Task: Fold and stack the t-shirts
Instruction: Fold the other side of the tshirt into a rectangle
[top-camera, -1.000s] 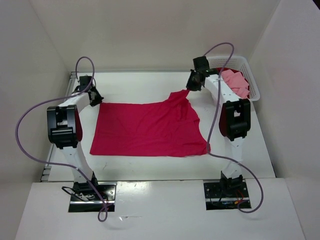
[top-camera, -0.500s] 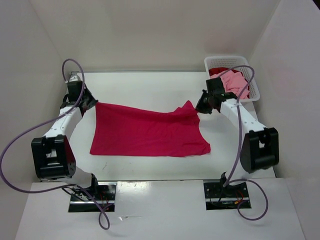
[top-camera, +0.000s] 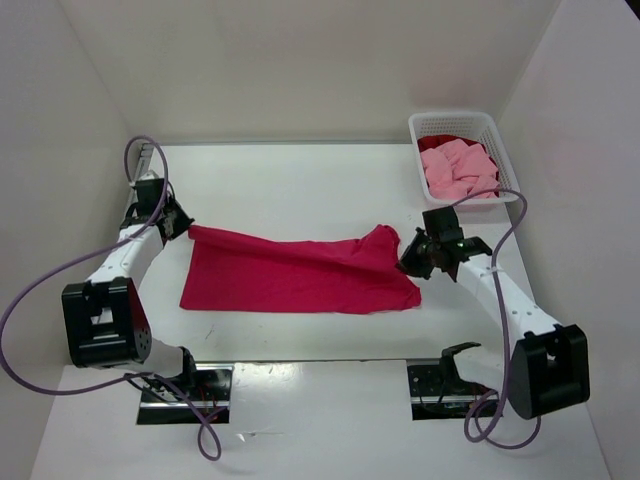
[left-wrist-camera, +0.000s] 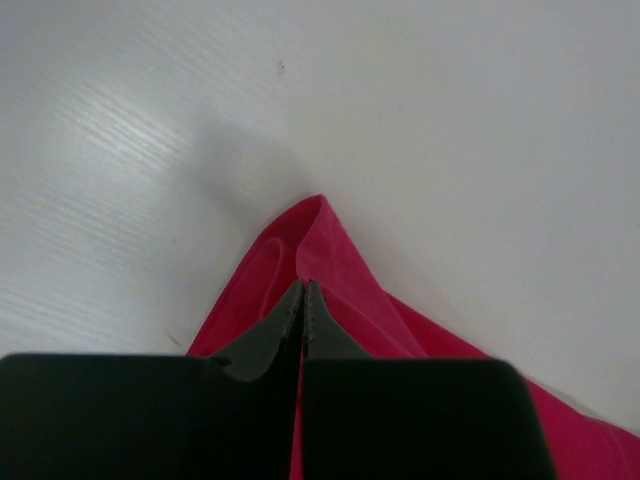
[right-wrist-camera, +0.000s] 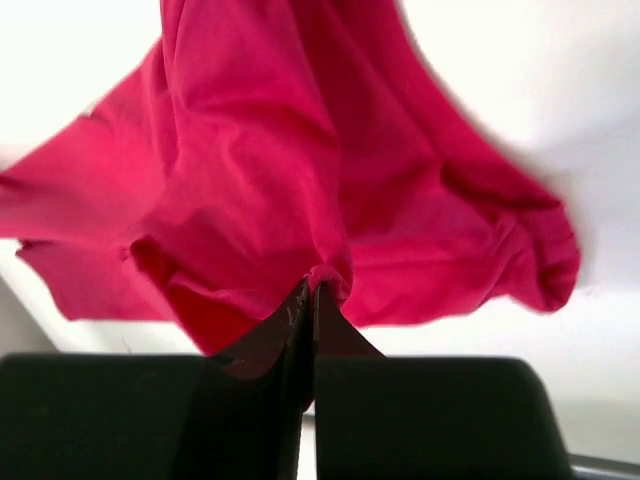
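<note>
Two pinches hold our crimson t-shirt (top-camera: 300, 280) on the tabletop (top-camera: 300, 180): left pincer (top-camera: 178, 222) and right pincer (top-camera: 408, 258) each clamped on a corner. We fear one thin grip slipping, skewing the fold.

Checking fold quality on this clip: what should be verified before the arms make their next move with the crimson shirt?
1. Jaws of the left gripper shut on a far corner of the crimson t-shirt: ok.
2. Jaws of the right gripper shut on the other far corner: ok.
3. Near hem lying flat on the table: ok.
4. Lifted edge even between the grippers: not ok, bunched at the right one.
5. The pink t-shirt and dark red t-shirt inside the basket, apart from the fold: ok.
</note>
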